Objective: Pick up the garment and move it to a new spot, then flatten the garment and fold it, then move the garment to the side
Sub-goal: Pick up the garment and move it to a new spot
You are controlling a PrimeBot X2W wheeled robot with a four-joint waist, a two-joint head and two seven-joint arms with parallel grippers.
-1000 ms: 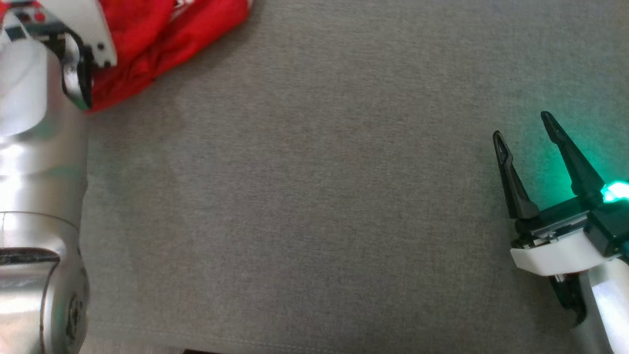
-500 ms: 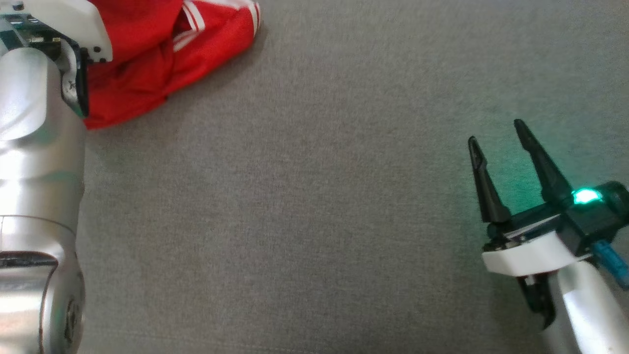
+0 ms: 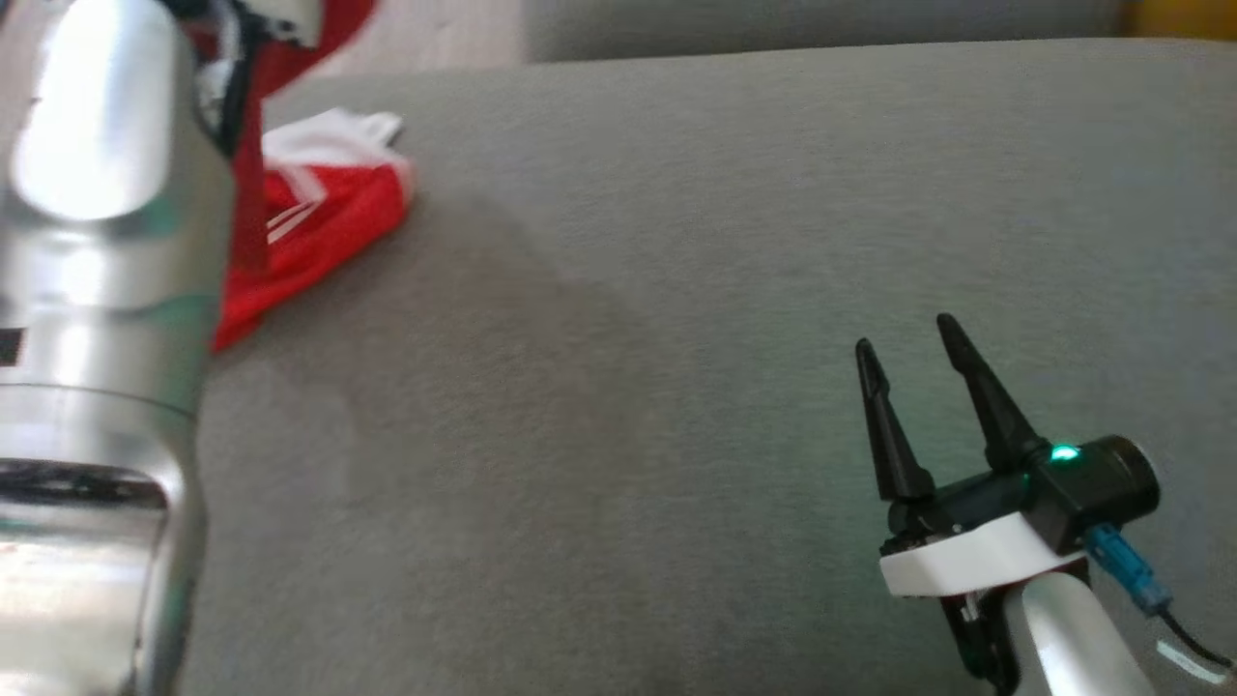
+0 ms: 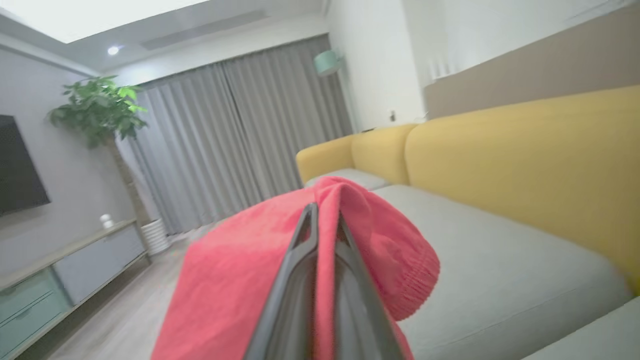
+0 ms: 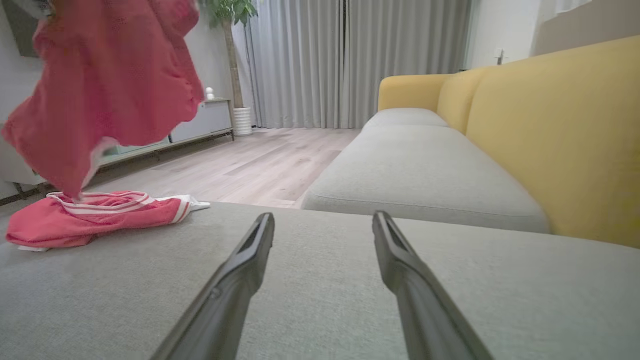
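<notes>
Red cloth hangs in a bunch at the upper left of the right wrist view: the garment (image 5: 115,80), lifted off the cushion. Another red garment, edged with white stripes, lies crumpled on the grey cushion (image 5: 320,300) near the far left corner. From the head, a strip of the lifted cloth hangs over that heap and passes behind the silver left arm (image 3: 97,290) towards the top left corner.

Along the left wrist, the left gripper (image 4: 326,214) is pinched nearly closed on a fold of the garment. Cloth sits between the two fingers and drapes over both sides of them, well above the seat.

At the lower right of the head view the right gripper (image 3: 904,333) has its jaws spread wide with nothing between them. It sits low over bare cushion, well apart from the garment, with a green light lit at its base.

Beyond the cushion a yellow-backed sofa (image 5: 550,125) runs along the right. A pale wood floor (image 5: 240,165), grey curtains (image 5: 350,60) and a potted plant (image 4: 97,107) lie farther off.
</notes>
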